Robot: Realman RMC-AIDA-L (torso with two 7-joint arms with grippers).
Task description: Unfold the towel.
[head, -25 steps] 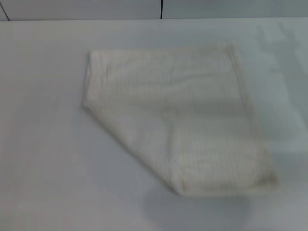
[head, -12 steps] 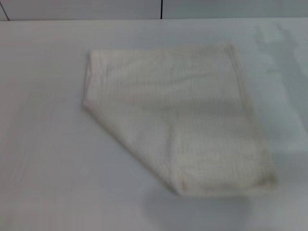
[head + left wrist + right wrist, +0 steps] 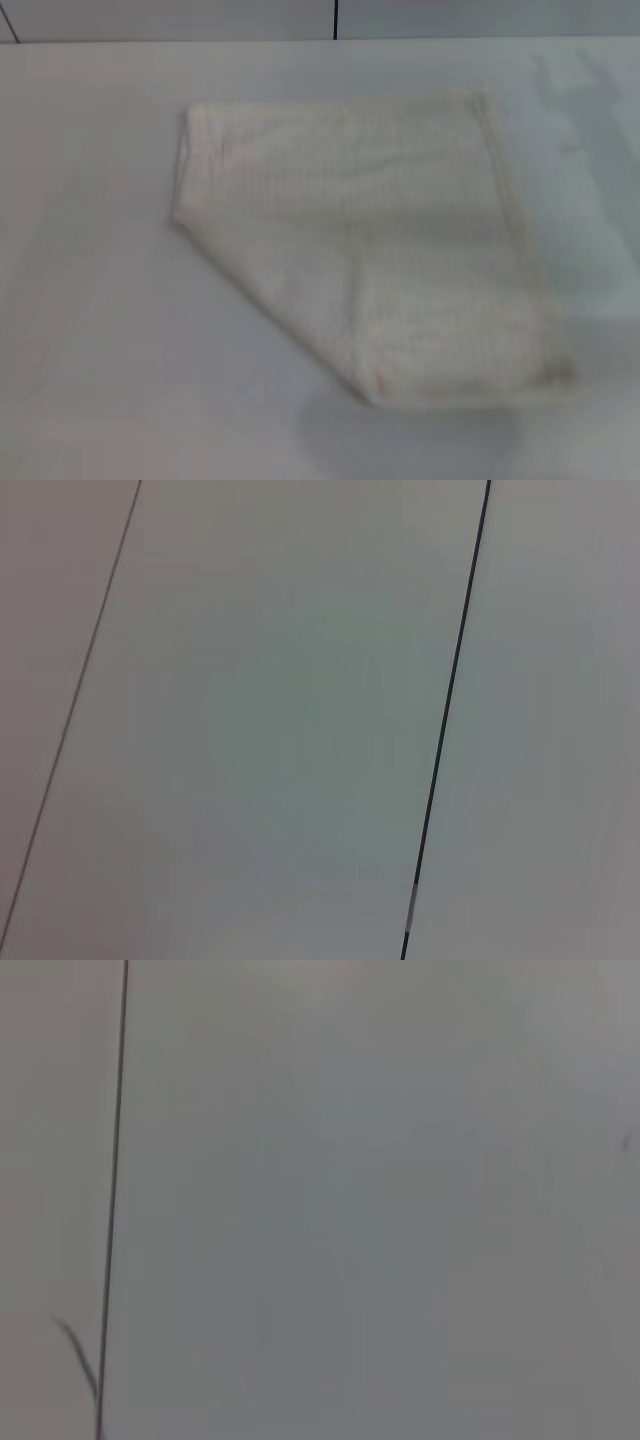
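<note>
The towel (image 3: 370,240) lies flat on the white table (image 3: 100,330) in the head view, cream with a fine grid texture and hemmed edges. It is folded: its near left side runs as a diagonal fold from the left corner down to the near edge, and an upper layer overlaps the lower one. Neither gripper shows in the head view. Both wrist views show only plain grey panels with thin dark seams, with no fingers and no towel in them.
The table's far edge (image 3: 320,40) meets a grey wall with a dark vertical seam (image 3: 335,18). A soft shadow (image 3: 410,440) falls on the table just in front of the towel's near edge.
</note>
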